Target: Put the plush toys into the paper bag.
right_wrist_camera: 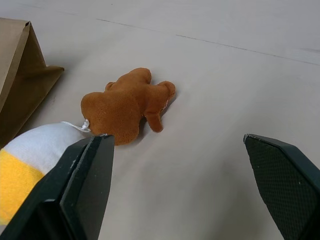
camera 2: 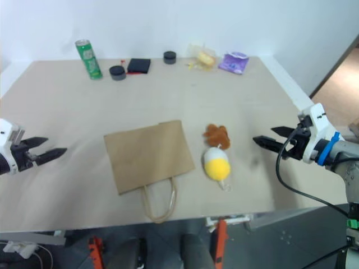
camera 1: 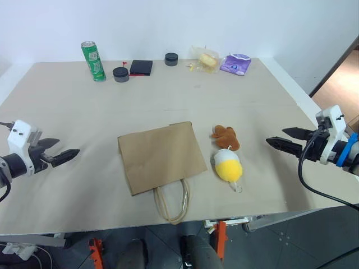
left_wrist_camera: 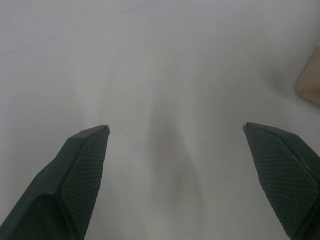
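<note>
A paper bag (camera 1: 161, 156) was laid flat on the worktop (camera 1: 67, 112), two plush toys (camera 1: 227, 157) beside it; left pincer (camera 1: 66, 154) and right pincer (camera 1: 280, 138) were held spread, empty.

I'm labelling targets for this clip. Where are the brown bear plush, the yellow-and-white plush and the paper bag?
brown bear plush (right_wrist_camera: 125, 107), right wrist view, middle of its body.
yellow-and-white plush (camera 1: 229, 168), left eye view, on its yellow part.
paper bag (camera 1: 161, 156), left eye view, centre of the flat brown face.

Tan table (camera 1: 67, 106): bag (camera 1: 161, 156) flat at centre, bear (camera 1: 225, 136) and ball plush (camera 1: 229, 166) at 3 o'clock, touching; can (camera 1: 93, 61), tins, wallet, packet, pouch along 12.
</note>
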Robot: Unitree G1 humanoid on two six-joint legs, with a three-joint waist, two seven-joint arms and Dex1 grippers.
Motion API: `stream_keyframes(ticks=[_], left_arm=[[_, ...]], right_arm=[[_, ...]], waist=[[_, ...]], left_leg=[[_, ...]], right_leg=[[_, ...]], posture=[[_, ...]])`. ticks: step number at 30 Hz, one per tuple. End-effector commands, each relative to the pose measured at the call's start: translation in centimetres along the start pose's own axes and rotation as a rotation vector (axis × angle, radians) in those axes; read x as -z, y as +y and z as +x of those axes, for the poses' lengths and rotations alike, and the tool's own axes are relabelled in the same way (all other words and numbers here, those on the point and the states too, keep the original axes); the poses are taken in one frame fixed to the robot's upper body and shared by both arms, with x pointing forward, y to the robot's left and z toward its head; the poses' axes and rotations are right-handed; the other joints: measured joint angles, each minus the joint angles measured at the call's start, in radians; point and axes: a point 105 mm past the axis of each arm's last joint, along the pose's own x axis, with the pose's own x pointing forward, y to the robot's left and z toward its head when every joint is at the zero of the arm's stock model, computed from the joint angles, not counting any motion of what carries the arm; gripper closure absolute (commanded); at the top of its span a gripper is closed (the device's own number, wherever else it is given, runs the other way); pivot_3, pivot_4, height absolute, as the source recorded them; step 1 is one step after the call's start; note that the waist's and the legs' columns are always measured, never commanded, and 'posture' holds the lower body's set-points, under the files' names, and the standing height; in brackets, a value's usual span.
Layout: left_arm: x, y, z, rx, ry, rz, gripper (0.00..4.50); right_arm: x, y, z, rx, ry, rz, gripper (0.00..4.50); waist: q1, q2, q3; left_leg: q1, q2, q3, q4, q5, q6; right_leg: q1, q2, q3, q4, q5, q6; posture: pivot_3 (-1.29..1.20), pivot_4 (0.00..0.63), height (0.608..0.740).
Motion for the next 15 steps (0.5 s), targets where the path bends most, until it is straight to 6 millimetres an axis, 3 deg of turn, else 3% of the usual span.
stream_keyframes(ticks=[1, 15], left_arm=[[-1.5, 0.4, -0.7, -0.028, -0.050, 0.039, 0.08], [-1.7, 1.5, -0.3, -0.071, -0.066, 0.075, 0.08]], right_arm=[[-1.7, -0.3, -1.1, 0.014, -0.038, -0.027, 0.00], [-1.7, -0.2, -2.1, 0.010, -0.067, 0.012, 0.00]], waist=[[0.000, 0.000, 0.000], [0.000, 0.000, 0.000]], left_leg=[[0.000, 0.000, 0.000, 0.000, 0.000, 0.000], [0.001, 0.000, 0.000, 0.001, 0.000, 0.000]], right_leg=[[0.000, 0.000, 0.000, 0.000, 0.000, 0.000], [0.000, 0.000, 0.000, 0.003, 0.000, 0.000]], posture=[[0.00, 0.150, 0.740], [0.00, 0.150, 0.740]])
